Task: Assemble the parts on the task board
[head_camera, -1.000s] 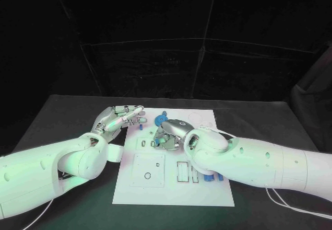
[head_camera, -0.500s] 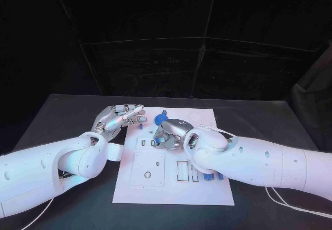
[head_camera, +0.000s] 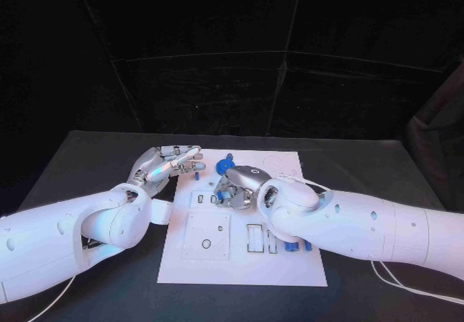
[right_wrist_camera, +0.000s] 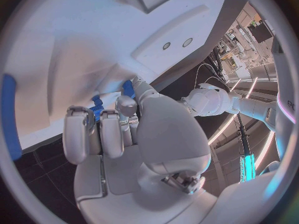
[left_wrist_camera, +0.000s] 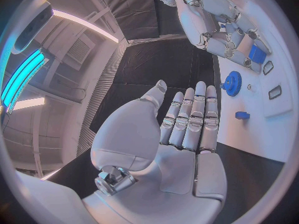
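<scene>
Right hand [head_camera: 235, 186] pinches a blue part [right_wrist_camera: 98, 108] over the task board [head_camera: 290, 268]; slight misalignment risks jamming. Left hand [left_wrist_camera: 181, 129] fingers straight, together, empty.

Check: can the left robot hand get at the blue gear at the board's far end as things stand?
Probably yes. The left robot hand holds nothing, its fingers extended, and the blue gear lies just ahead of them on the task board with nothing between. The right robot hand works right beside the gear.
</scene>
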